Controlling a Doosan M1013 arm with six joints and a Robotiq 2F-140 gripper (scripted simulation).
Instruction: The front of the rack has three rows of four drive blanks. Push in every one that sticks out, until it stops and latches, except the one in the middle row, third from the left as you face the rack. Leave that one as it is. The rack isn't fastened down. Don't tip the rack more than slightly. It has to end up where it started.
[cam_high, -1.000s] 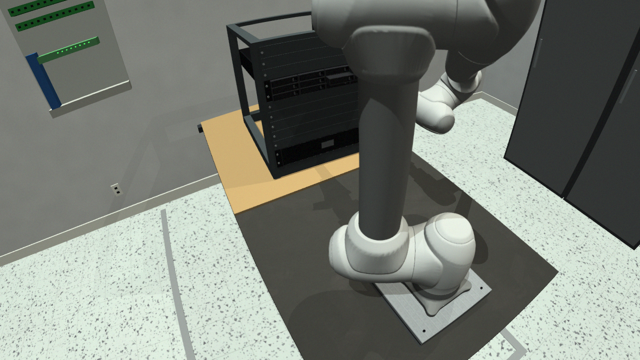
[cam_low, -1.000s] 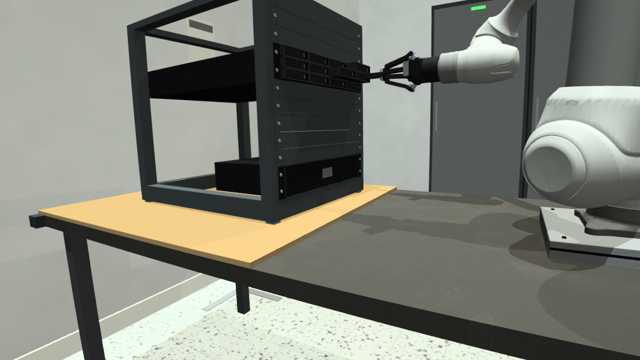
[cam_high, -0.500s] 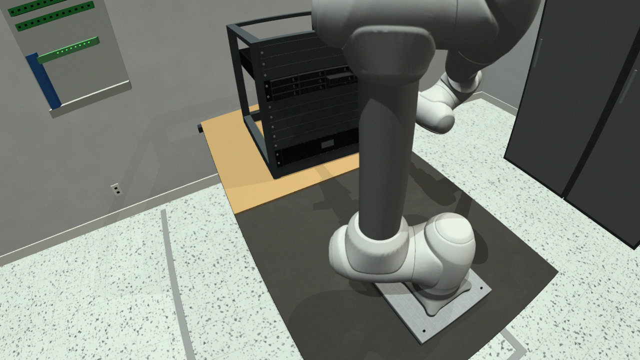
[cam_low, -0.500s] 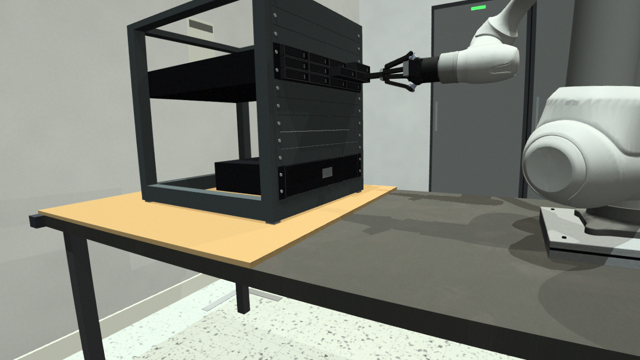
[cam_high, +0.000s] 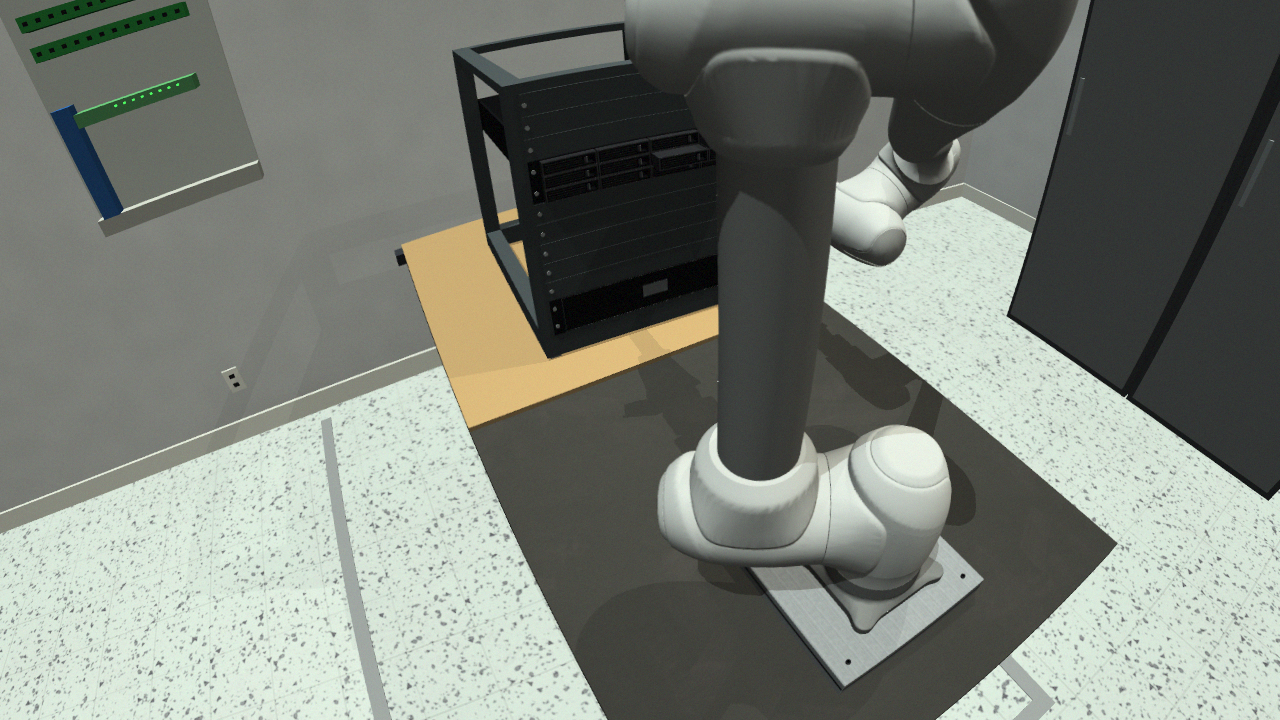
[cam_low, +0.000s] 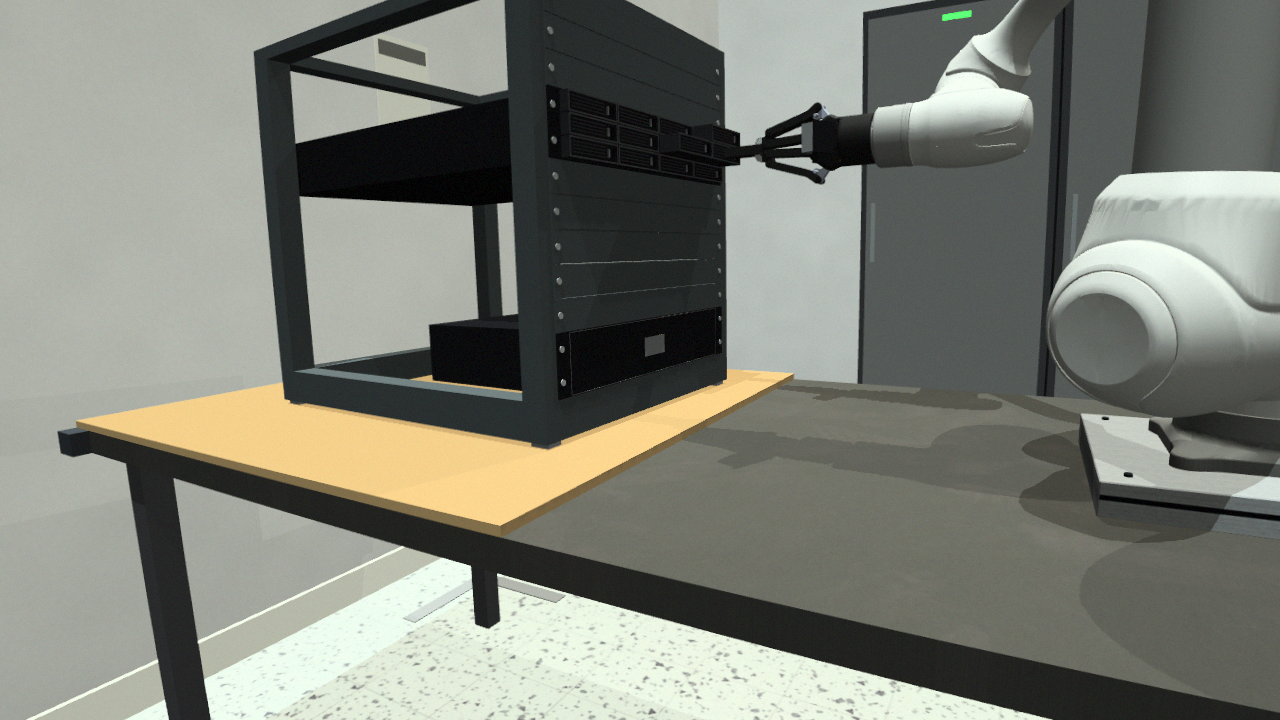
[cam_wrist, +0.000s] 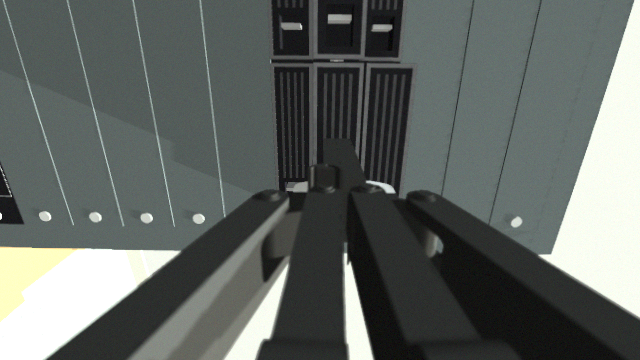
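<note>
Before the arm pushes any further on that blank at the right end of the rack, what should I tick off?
1. Gripper shut, holding nothing: ok.
2. Fingertips on a protruding drive blank at the right end: ok; which row, cannot tell.
3. That blank is not the exempt one (third from left): ok.
4. Rack upright, feet flat on the tan board: ok.
5. Blank latched: cannot tell.

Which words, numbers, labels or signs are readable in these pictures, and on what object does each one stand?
None can be read.
Grey plate on the rack's bottom unit: blank, no text shows.
Green strips on the wall board: only dots, no letters.
Green light above the door: no text.
Drive blanks: only slots.
</note>
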